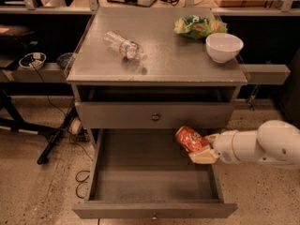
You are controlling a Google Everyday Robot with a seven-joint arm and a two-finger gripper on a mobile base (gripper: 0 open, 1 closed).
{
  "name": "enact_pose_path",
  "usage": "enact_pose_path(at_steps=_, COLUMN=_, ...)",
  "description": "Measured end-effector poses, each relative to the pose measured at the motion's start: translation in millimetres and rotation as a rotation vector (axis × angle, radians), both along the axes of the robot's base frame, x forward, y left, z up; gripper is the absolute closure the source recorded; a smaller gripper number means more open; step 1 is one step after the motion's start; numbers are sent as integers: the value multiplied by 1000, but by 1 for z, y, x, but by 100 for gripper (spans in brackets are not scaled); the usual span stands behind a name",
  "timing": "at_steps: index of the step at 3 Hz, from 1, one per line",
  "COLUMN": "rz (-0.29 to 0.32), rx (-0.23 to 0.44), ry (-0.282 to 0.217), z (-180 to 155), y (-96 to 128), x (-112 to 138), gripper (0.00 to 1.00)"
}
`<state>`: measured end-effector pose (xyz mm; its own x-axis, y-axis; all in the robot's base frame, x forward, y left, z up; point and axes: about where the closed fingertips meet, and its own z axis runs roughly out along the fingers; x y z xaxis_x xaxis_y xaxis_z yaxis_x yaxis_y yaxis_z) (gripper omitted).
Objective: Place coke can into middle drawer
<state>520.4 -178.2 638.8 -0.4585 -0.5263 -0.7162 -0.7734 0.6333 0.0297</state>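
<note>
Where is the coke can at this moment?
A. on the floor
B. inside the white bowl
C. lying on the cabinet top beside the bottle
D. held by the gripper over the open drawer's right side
D: the gripper is shut on the coke can over the right side of the open drawer.

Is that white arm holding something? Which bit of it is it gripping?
Yes: the gripper holds the coke can by the end nearest the arm, over the open drawer.
</note>
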Motion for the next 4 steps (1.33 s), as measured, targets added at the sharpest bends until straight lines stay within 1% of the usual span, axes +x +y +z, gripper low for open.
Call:
enact_pose_path(at_steps=1, rz=22, rx=38, ry=24, z=-29, y=3, x=0, gripper=100)
enact_pose_path(at_steps=2, rz=13, rx=43, ry=61, z=-67, y=6, x=2, gripper=100)
enact_pose_path(at_steps=4, rz=-43, rx=-8, ry=118, z=-126, y=6, x=2, gripper=100)
